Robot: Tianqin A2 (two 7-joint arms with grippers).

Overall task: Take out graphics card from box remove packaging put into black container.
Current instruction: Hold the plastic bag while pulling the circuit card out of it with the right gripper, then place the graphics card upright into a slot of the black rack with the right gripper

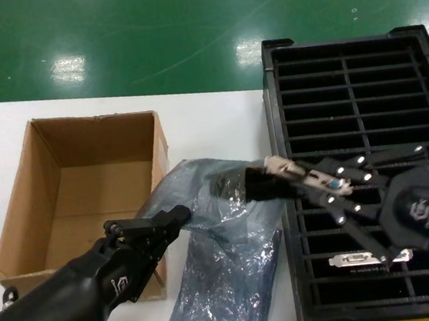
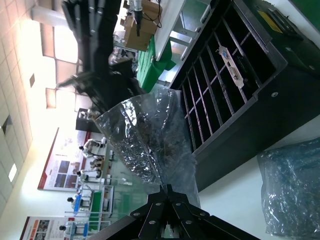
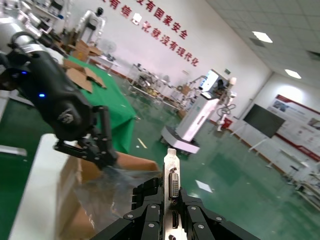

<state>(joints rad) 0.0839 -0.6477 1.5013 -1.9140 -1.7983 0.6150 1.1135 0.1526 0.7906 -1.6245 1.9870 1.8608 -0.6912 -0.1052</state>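
My left pincer (image 1: pixel 176 215) clamps the bag (image 1: pixel 211 199) at six o'clock; my right pincer (image 1: pixel 321 181), at three o'clock, grips the card (image 3: pixel 171 192) half out, over the crate (image 1: pixel 353 83).

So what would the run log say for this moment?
left gripper: shut on bag | right gripper: shut on card, pulling it out | crate: one card

Overhead lamps light the scene evenly and brightly; two white glare patches lie on the green floor (image 1: pixel 184 32) beyond the table's far edge. The bag (image 1: pixel 212 207) glints with small highlights. The right gripper (image 1: pixel 322 183) is smeared by motion blur in the head view. The left wrist view is blown out at the windows. Ceiling lights (image 3: pixel 262 36) glow in the right wrist view.
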